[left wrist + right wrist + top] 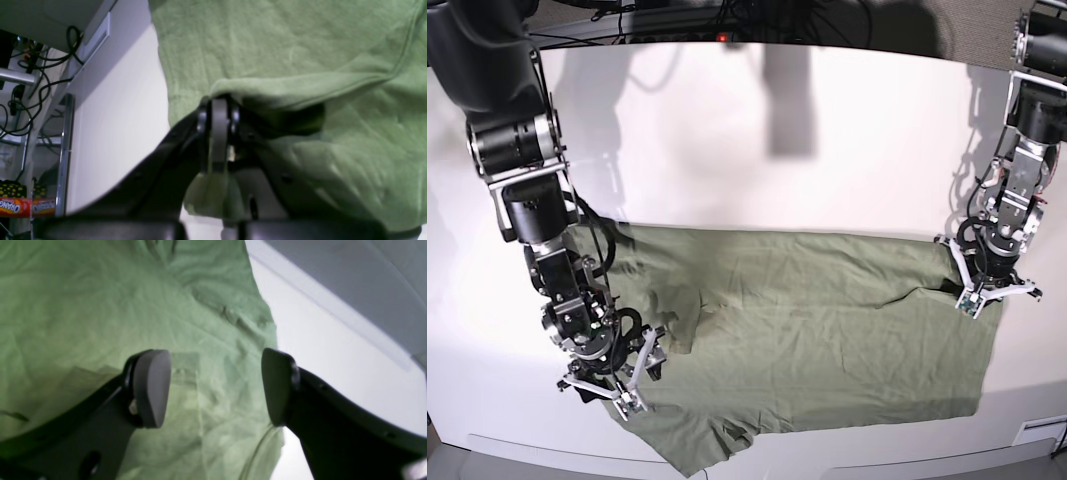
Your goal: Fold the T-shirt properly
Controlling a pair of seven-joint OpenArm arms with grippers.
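Between the pads of the left gripper [218, 133] a fold of the T-shirt [817, 340] is sitting pinched, the jaws pressed together on the green cloth at that edge of the garment. Beyond this gripper's tips the fabric is rising in a wrinkled sheet with a hemmed seam running across it, and to one side of it the white table [827, 140] is showing bare.

The right gripper [217, 386] is hanging with its jaws spread wide apart and nothing between them. Directly under the gap the crumpled cloth is lying flat, one pad over the fabric and the other over the shirt's edge where it is meeting the table.

In the base view the T-shirt is lying spread across the near half of the table, stretching from one gripper to the other, creased, with a bunched part near the right gripper.
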